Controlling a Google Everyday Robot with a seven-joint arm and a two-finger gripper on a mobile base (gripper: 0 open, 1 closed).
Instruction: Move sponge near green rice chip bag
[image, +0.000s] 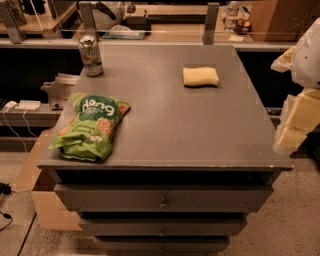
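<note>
The sponge (200, 76), a small pale yellow block, lies flat on the far right part of the grey cabinet top (170, 125). The green rice chip bag (91, 126) lies at the front left corner of the top, with white lettering and tan chip pictures. My gripper (296, 122) is at the right edge of the view, beside and off the cabinet's right side, well to the right of and nearer than the sponge. It touches nothing on the top.
A green-and-silver drink can (90, 55) stands upright at the far left corner. The cabinet has drawers (162, 200) below its front edge. A cardboard box (37, 185) sits on the floor at the left. Shelves with clutter (125, 25) run behind.
</note>
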